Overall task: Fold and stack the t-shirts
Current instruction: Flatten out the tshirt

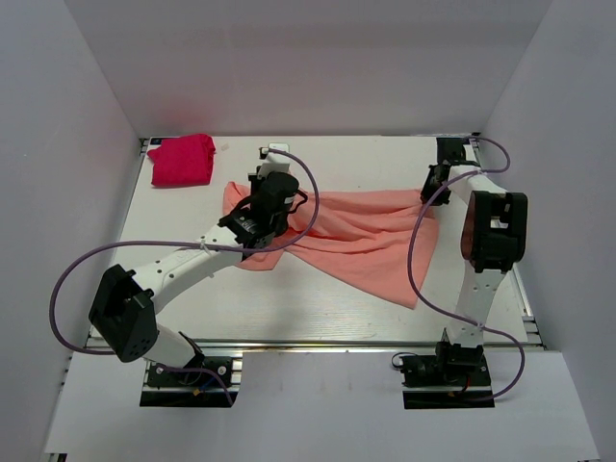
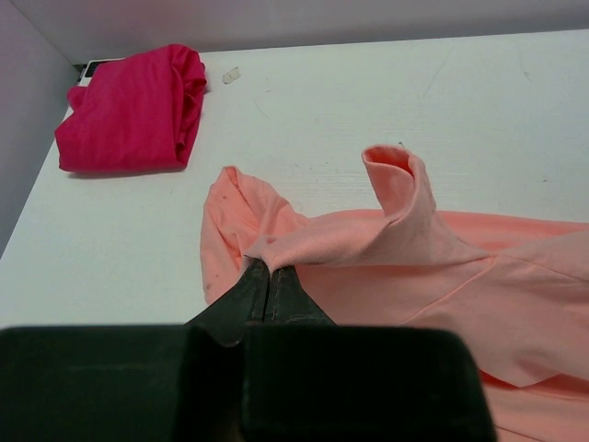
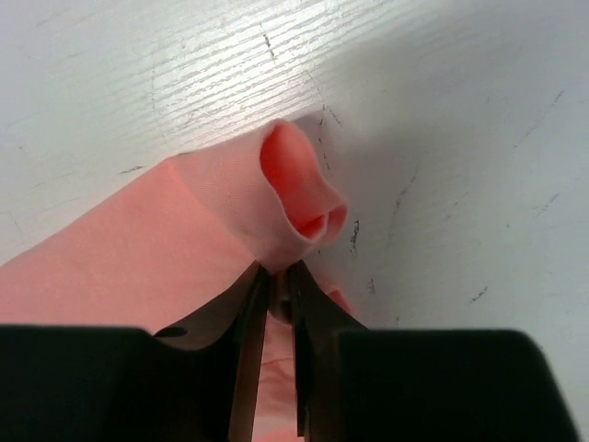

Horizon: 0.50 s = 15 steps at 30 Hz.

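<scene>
Closest up, black left gripper [image 2: 271, 270]: shut tight, pinching a bunched corner of the pink tee [image 2: 414, 267]. Far off to the left of those fingers and farther back, red tee [image 2: 129, 109], folded into a small bundle near the back corner of the table [image 2: 368, 101]. Touched by nothing. Just past the fingertips and a bit to the right, a curled flap of pink cloth standing up. Off to the right of the fingers, the rest of the pink tee, lying in loose wrinkles. Not flat, not folded yet.

Over on the right side, right gripper [image 3: 276, 281]: narrow, nipping the other end of the pink tee. Just past its tips, a little rolled lip of cloth poking out. White table beyond and to the right of those fingers.

Looks like getting set to lift and spread the pink tee between both grips.

Could go wrong in a few ways. Only a small bit of cloth in the right fingers, so could slip out on a hard pull. Bunched cloth at the left fingers, so could lift two layers at once and leave a twisted fold. Could bump the red tee if swung too far left.
</scene>
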Each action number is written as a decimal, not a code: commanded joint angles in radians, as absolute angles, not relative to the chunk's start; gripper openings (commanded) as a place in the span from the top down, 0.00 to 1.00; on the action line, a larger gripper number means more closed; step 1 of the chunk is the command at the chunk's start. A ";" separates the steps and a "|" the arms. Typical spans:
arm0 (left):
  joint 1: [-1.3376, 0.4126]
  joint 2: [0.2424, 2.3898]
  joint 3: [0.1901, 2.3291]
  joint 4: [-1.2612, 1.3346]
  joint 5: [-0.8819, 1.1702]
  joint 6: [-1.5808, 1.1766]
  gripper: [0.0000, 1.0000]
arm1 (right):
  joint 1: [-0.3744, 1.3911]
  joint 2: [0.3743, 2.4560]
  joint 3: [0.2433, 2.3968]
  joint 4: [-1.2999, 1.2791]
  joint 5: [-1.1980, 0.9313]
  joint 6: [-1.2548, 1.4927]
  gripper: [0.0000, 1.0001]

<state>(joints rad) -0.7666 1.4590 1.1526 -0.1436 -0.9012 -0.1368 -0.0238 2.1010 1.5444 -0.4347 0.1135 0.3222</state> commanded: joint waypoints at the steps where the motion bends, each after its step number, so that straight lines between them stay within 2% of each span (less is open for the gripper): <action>1: -0.759 1.445 1.160 -0.146 -0.894 -0.149 1.00 | -0.023 1.997 1.597 -0.431 0.136 0.302 0.79; 4: -0.750 1.445 1.160 -0.146 -0.904 -0.149 1.00 | -0.023 1.970 1.623 -0.452 0.149 0.295 1.00; 11: -0.741 1.381 1.169 -0.068 -0.937 -0.069 1.00 | -0.025 1.856 1.670 -0.538 0.155 0.278 1.00; 15: -0.732 1.333 1.190 -0.029 -1.003 0.003 1.00 | -0.028 1.719 1.695 -0.572 0.112 0.227 1.00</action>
